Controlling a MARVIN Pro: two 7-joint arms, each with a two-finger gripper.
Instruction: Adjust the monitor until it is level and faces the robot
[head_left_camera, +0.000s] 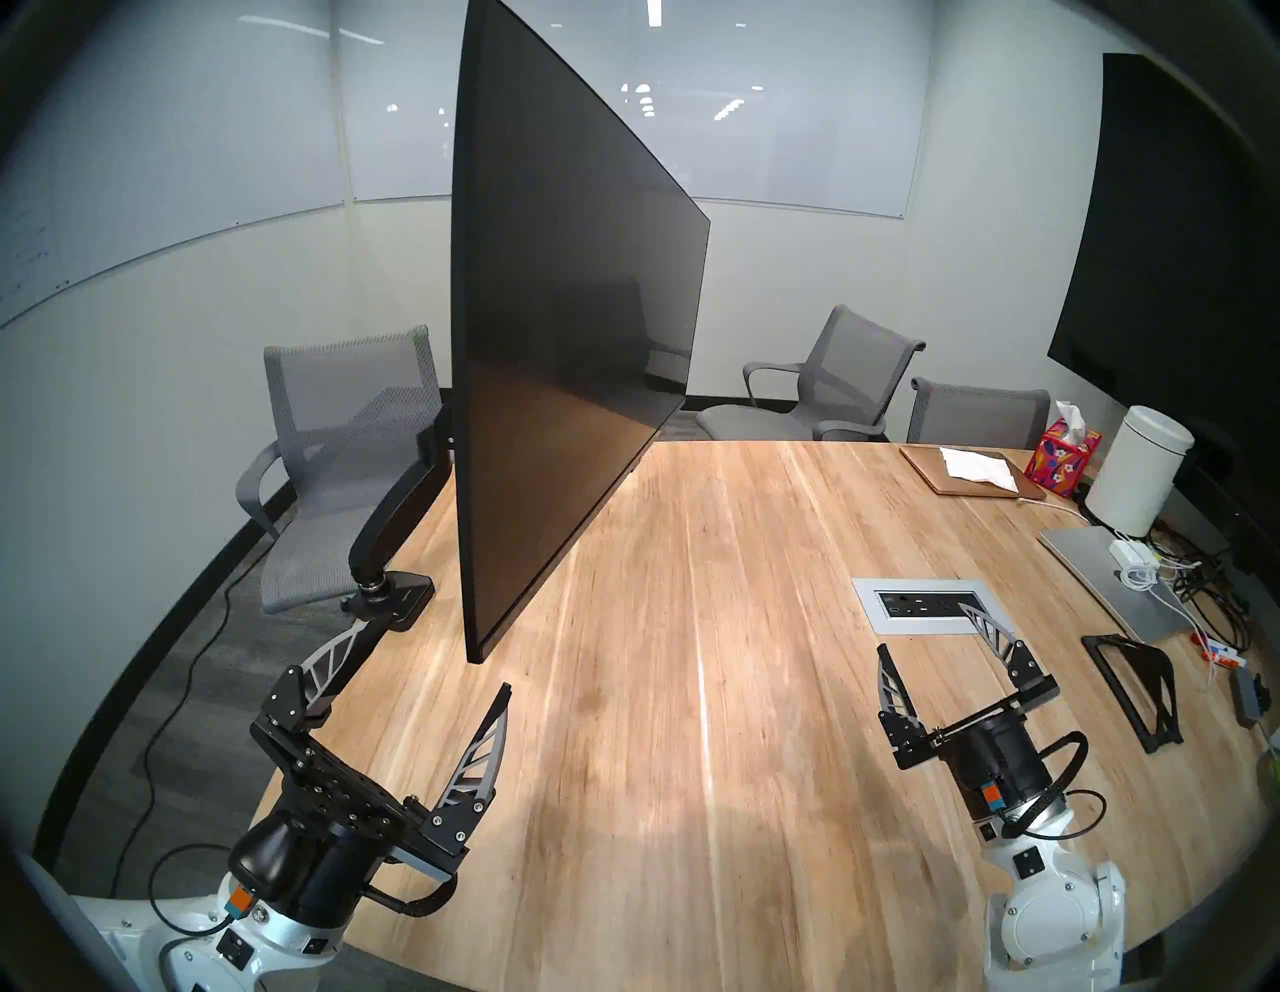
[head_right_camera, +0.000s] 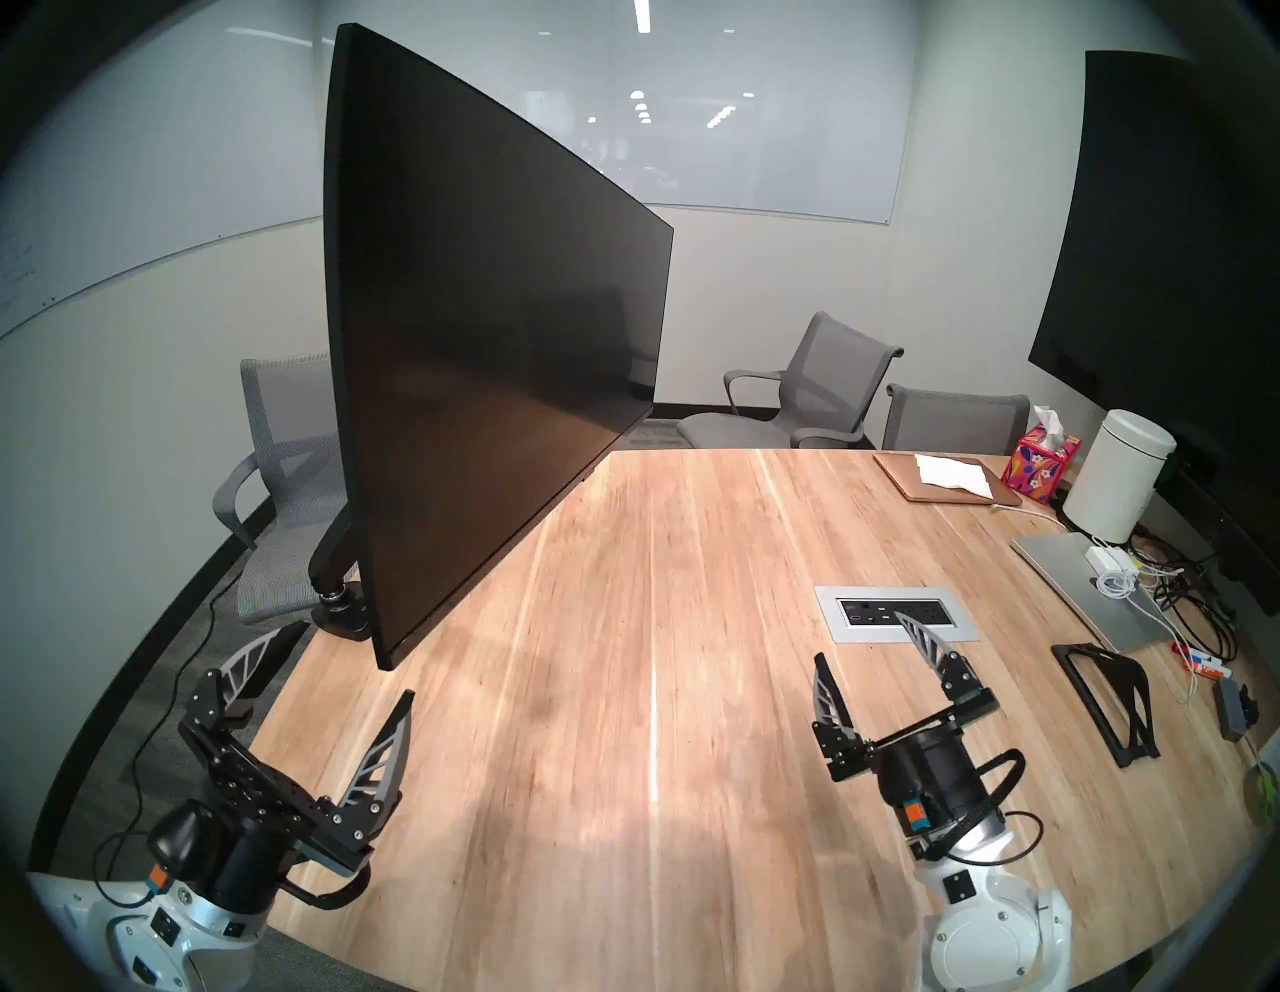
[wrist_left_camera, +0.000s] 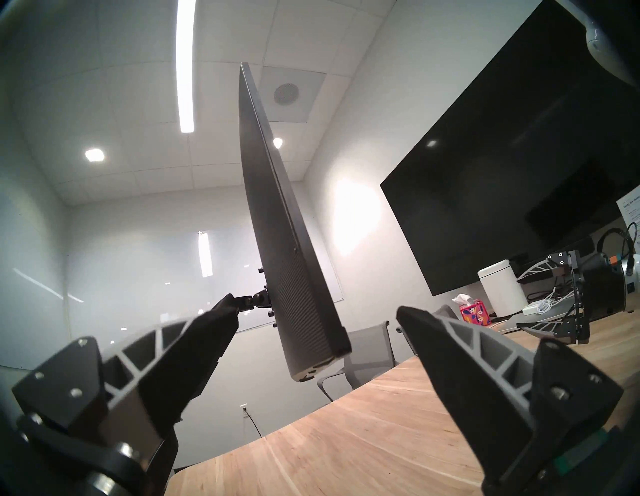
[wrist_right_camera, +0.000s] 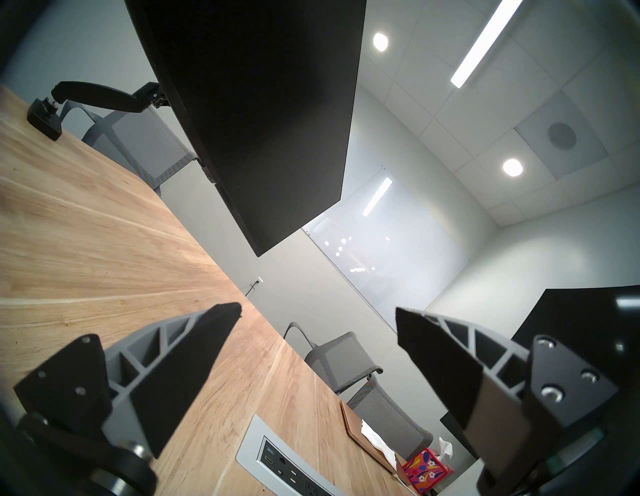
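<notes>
Monitor (head_left_camera: 575, 332) stands skewed; both pincers gape empty; tissue box (head_left_camera: 1062, 454) seemingly holds tissues.

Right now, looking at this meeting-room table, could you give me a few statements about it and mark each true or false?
1. The monitor squarely faces the robot. False: it is turned edge-on, screen toward the right.
2. The left gripper is open and holds nothing. True.
3. The right gripper grips the tissue box. False: it is open, empty.
4. The monitor's arm clamps to the table edge. True.
</notes>
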